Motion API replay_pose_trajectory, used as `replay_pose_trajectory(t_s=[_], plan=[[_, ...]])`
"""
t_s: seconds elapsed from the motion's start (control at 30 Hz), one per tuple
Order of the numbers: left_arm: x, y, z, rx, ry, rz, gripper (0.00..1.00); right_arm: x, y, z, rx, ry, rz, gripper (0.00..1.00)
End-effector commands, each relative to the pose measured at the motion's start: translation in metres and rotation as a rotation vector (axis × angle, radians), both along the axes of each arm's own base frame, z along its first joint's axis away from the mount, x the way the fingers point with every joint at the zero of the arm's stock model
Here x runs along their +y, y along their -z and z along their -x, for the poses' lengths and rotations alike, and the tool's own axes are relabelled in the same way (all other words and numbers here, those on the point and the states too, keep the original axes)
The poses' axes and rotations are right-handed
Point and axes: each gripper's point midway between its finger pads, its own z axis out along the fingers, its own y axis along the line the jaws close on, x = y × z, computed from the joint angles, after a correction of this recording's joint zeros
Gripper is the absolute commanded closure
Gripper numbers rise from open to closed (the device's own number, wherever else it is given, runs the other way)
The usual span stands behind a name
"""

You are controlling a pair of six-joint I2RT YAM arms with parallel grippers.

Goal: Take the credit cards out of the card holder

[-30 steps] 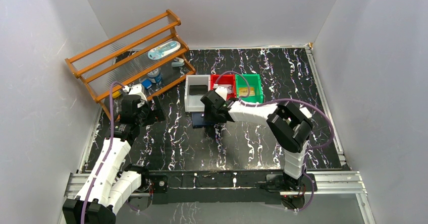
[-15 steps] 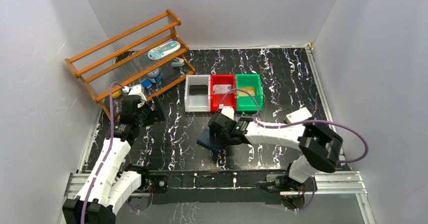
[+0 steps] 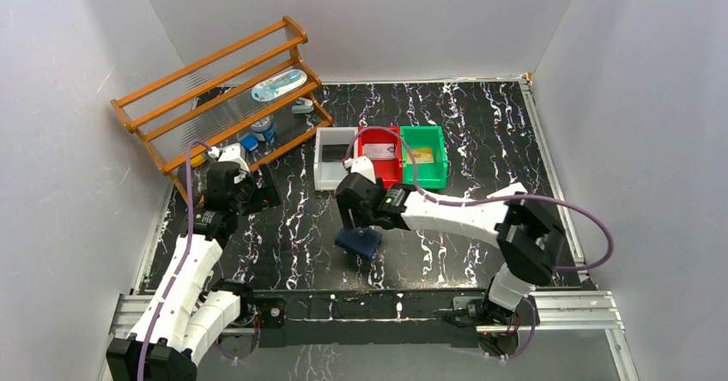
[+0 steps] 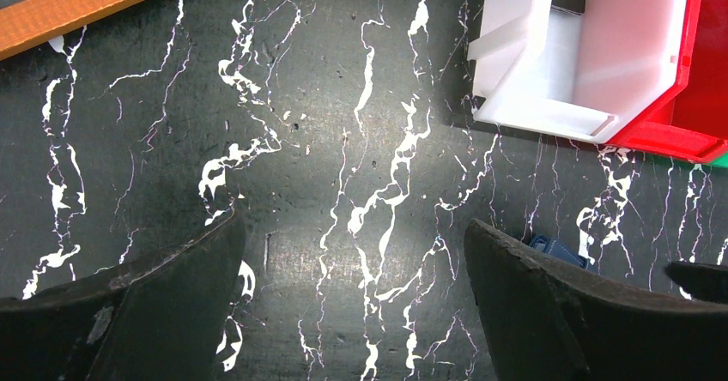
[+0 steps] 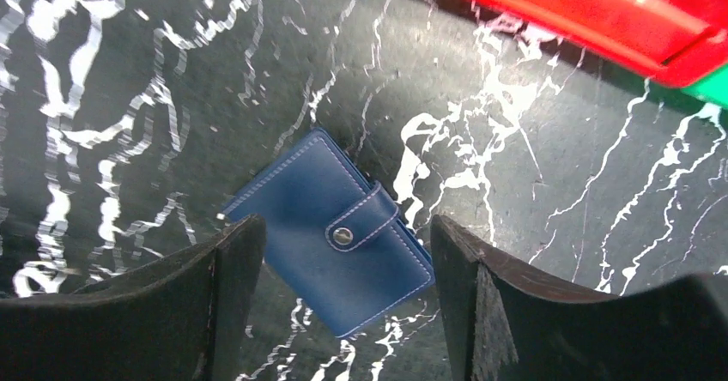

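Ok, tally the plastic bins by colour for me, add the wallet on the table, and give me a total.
White bin: 1
Red bin: 1
Green bin: 1
Blue card holder: 1
Total: 4

Open counter (image 3: pixel 283 252) lies on every side of the closed card holder (image 5: pixel 335 231), leaving room to reach it from any direction. The right pincer (image 3: pixel 356 222) hangs just over it, fingers spread. 3 bins, white (image 3: pixel 319 162), red (image 3: pixel 391 175) and green (image 3: pixel 439 162), wall off the far side. A wooden rack (image 3: pixel 215 89) fills the far left corner, with the left pincer (image 3: pixel 262 194) at its foot.
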Motion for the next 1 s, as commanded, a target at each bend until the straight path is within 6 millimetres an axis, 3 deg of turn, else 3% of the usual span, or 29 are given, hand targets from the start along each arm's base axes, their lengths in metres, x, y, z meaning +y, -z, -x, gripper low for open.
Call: replay_pose_trajectory(t_s=[0.0, 0.1, 0.17, 0.3, 0.4, 0.5, 0.63, 0.77, 0.83, 0.97], plan=[[0.0, -0.008, 0.0, -0.016, -0.005, 0.003, 0.02, 0.0, 0.027, 0.01, 0.06, -0.127, 0.105, 0.23], [0.001, -0.008, 0.0, -0.016, -0.009, 0.002, 0.02, 0.006, 0.042, 0.017, 0.109, -0.153, 0.115, 0.23], [0.001, -0.009, 0.0, -0.017, -0.009, 0.002, 0.02, -0.006, 0.062, 0.016, 0.135, -0.106, 0.193, 0.22], [0.0, -0.006, -0.001, -0.006, -0.005, 0.001, 0.02, -0.035, 0.081, 0.02, 0.182, 0.055, 0.299, 0.24], [-0.001, -0.005, -0.001, -0.002, -0.001, 0.006, 0.02, -0.042, 0.091, 0.037, 0.26, 0.181, 0.236, 0.27], [-0.001, -0.005, -0.001, 0.0, -0.003, 0.006, 0.02, -0.035, 0.1, 0.056, 0.35, 0.27, 0.077, 0.27], [-0.001, -0.004, 0.0, 0.004, -0.004, 0.01, 0.02, -0.023, 0.086, 0.06, 0.375, 0.354, -0.123, 0.27], [-0.002, -0.002, 0.0, 0.012, -0.004, 0.011, 0.02, -0.006, 0.058, 0.047, 0.325, 0.34, -0.216, 0.26], [-0.002, -0.002, 0.0, 0.015, -0.003, 0.01, 0.02, -0.004, 0.037, 0.036, 0.254, 0.305, -0.211, 0.23], [0.0, -0.003, 0.001, 0.01, -0.011, 0.007, 0.02, -0.017, 0.011, 0.011, 0.077, 0.226, -0.093, 0.14]])
